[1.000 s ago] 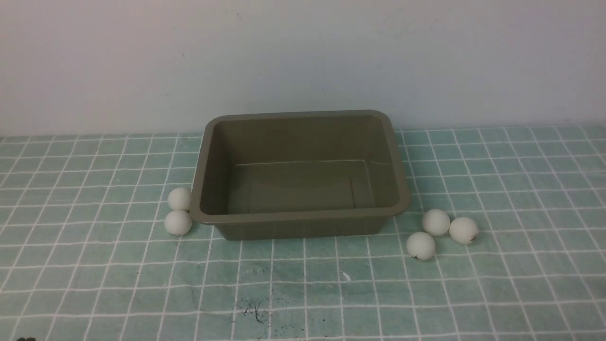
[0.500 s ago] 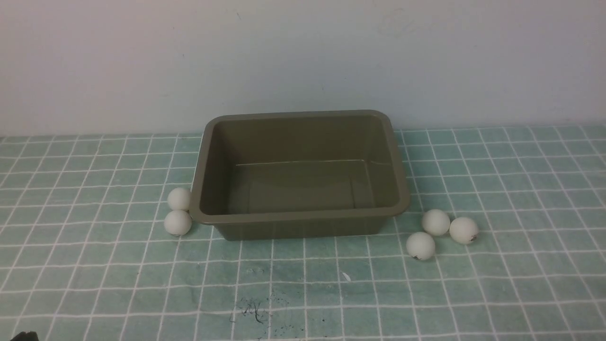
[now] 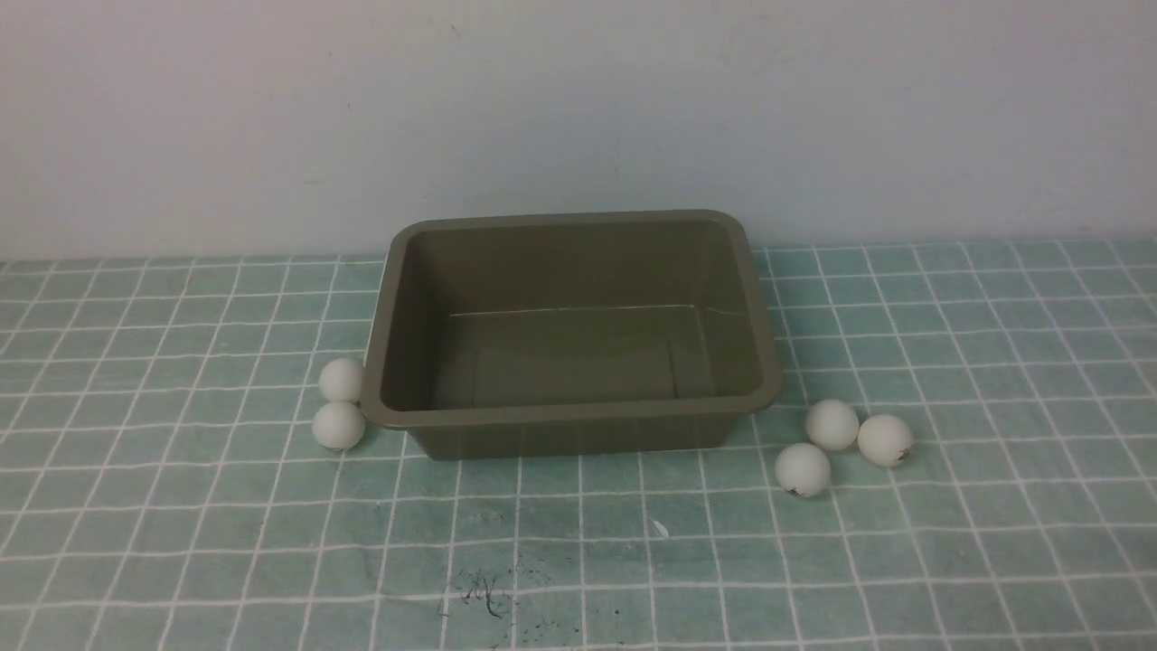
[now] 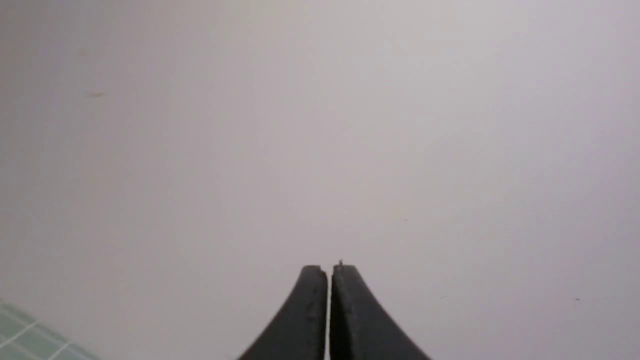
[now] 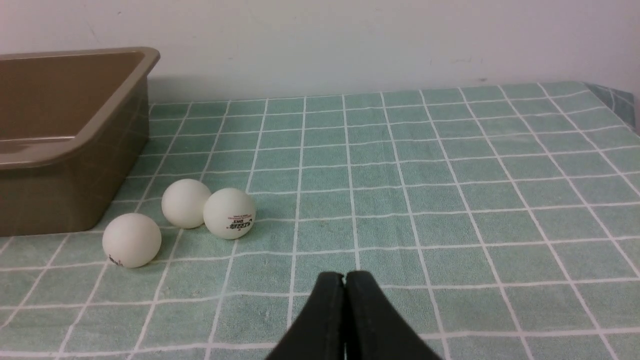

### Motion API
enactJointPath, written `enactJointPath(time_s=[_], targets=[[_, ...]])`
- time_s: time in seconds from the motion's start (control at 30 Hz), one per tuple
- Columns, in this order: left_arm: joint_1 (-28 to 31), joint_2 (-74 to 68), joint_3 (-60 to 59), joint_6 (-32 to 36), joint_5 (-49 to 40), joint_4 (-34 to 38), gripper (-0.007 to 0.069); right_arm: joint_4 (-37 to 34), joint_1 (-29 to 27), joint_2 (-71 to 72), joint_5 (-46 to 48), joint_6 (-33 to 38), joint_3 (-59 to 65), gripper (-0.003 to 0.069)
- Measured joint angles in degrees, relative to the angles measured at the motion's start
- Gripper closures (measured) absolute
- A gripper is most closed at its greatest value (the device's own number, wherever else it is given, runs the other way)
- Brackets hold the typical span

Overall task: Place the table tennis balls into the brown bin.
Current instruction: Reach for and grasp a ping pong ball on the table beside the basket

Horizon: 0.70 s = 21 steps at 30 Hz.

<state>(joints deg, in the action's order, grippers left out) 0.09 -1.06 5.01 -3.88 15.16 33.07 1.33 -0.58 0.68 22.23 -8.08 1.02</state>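
Saw the brown bin (image 3: 578,418) standing upright in the middle of a green checked cloth (image 3: 994,542), far side close to a pale wall (image 3: 578,108), glossy inside and empty.

Counted five table tennis balls, all lying on the cloth outside the bin.

Found two on the left, by the bin's near left corner: the rear left ball (image 3: 342,380) tight against the flared rim, and the front left ball (image 3: 339,426) touching it from the near side.

Found three on the right, off the near right corner: the inner right ball (image 3: 832,425) near the bin but apart from it, the outer right ball (image 3: 886,440) touching it on the side away from the bin, and the nearest right ball (image 3: 803,469) just beside the inner one. Could not tell whether those two touched.

Made out dark print on the outer right ball in the right wrist view, plus a small dark mark low on the nearest one.

Saw the left gripper (image 4: 329,272) closed, dark fingers pressed together along a hairline seam, gripping nothing, facing the bare wall.

Saw the right gripper (image 5: 344,278) closed the same way on nothing, well above the cloth, apart from the three right-hand balls.

Noted a dark smudge (image 3: 488,597) on the cloth's near part.
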Motion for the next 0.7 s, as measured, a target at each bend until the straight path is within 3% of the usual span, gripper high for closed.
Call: enactJointPath(time_s=[0.17, 0.3, 0.4, 0.57, 0.7], targets=[[0.0, -10.3, 12.4, 0.1, -14.7, -1.7, 0.0629, 0.0, 0.0, 0.0, -0.3, 0.0, 0.1, 0.0673], [0.0, -29.4, 27.4, 3.9, -39.8, -4.3, 0.0629, -2.8, 0.0, 0.0, -2.7, -0.7, 0.4, 0.0673], [0.0, -42.0, 34.0, 8.1, -50.5, -4.9, 0.0629, -8.6, 0.0, 0.0, -6.9, -2.5, 0.6, 0.0673], [0.0, -58.0, 37.5, 14.4, -56.9, -4.7, 0.0629, -24.2, 0.0, 0.0, -15.0, -8.4, 0.6, 0.0673], [0.0, -67.5, 37.6, 18.7, -55.6, -4.7, 0.0629, -29.1, 0.0, 0.0, -16.0, -8.9, 0.6, 0.0673]])
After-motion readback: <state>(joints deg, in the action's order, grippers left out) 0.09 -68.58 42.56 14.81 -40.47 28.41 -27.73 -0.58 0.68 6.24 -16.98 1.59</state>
